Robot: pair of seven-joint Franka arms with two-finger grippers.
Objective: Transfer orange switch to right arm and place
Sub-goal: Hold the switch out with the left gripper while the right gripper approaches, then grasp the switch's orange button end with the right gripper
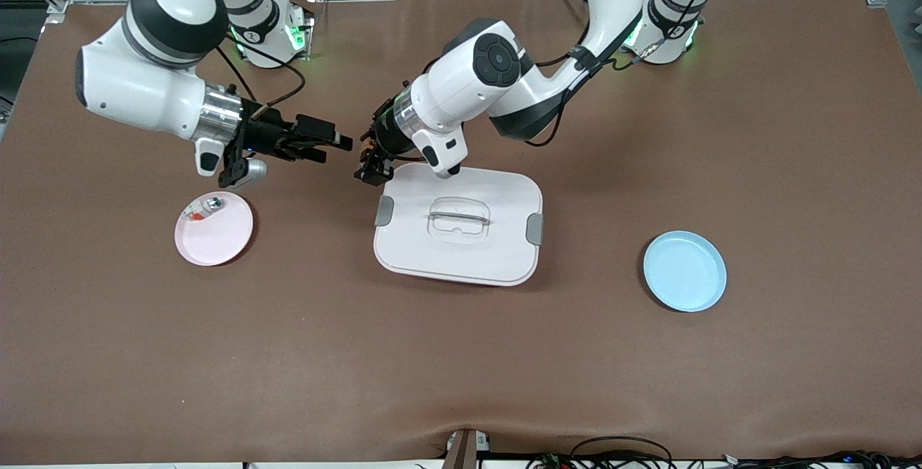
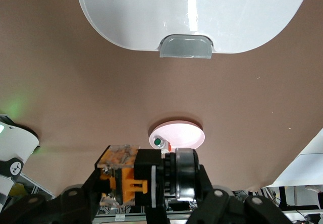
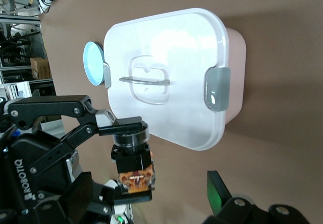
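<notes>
My left gripper [image 1: 372, 168] is shut on the orange switch [image 2: 126, 181], a black body with orange parts and a silver ring. It holds the switch in the air beside the corner of the white lidded container [image 1: 458, 224], toward the right arm's end. The switch also shows in the right wrist view [image 3: 133, 169], pinched by the left gripper's fingers [image 3: 121, 126]. My right gripper [image 1: 333, 148] is open and points at the switch from a short gap away. One of its fingers [image 3: 218, 191] shows to one side of the switch.
A pink plate [image 1: 216, 238] lies under the right wrist and carries a small silver-and-white part with a red-orange bit [image 1: 204, 207]. A light blue plate [image 1: 684, 271] lies toward the left arm's end. The container's grey latch [image 2: 185, 46] faces the left gripper.
</notes>
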